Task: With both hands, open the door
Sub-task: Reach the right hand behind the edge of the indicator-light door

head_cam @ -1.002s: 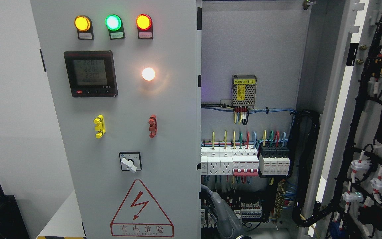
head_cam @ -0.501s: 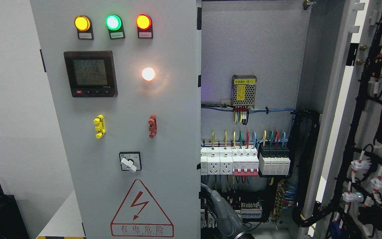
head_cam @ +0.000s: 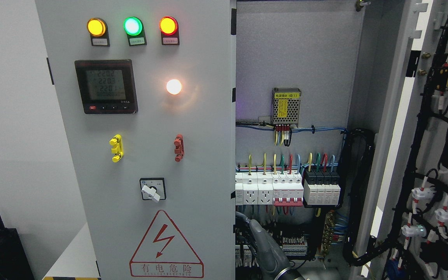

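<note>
Grey electrical cabinet against a plain white wall. Its left door (head_cam: 142, 155) is shut, with lamps and a meter (head_cam: 105, 86) on it; the right door (head_cam: 438, 155), right of the breakers (head_cam: 286, 190), hangs wide open. A grey hand (head_cam: 266, 249) pokes up below the breakers, a bit higher than before; can't tell its grip.

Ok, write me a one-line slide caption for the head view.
Electrical cabinet with its right door swung open on breakers and wiring, left door shut; one grey robot hand rises at the bottom edge.
</note>
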Robot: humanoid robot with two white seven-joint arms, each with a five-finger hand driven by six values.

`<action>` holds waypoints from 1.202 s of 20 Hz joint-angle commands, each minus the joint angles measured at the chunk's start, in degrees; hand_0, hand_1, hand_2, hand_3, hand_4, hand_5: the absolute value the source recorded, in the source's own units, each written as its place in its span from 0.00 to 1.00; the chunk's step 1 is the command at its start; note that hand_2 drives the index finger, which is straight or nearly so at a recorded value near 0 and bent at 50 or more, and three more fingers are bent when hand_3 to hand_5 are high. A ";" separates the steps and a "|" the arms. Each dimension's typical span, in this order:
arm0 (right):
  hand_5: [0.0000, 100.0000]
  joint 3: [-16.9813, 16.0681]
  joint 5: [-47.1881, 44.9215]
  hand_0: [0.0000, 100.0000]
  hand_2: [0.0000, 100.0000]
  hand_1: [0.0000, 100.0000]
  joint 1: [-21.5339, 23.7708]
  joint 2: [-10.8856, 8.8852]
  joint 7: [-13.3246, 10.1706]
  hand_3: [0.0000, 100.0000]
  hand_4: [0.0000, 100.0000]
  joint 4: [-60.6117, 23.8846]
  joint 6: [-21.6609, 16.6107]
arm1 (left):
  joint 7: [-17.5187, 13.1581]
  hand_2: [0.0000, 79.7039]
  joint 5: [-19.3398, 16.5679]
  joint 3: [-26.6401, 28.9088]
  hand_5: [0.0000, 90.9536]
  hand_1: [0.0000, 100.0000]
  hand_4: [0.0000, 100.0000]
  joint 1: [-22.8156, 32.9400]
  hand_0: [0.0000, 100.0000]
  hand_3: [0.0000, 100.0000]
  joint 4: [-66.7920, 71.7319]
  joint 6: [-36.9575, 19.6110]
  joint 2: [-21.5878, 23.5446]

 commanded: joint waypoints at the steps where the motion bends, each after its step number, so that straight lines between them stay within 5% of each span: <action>1: 0.00 0.16 -0.46 0.00 0.00 0.00 -0.58 -0.69 0.98 0.00 0.00 0.49 -0.04 | 0.01 0.00 0.00 0.02 0.00 0.00 0.03 0.00 0.00 0.00 -0.62 0.03 0.00; 24: 0.00 -0.01 -3.80 0.00 0.00 0.00 -1.81 -1.04 4.23 0.00 0.00 2.77 -0.04 | 0.01 0.00 0.00 0.02 0.00 0.00 0.03 0.00 0.00 0.00 -0.62 0.03 0.00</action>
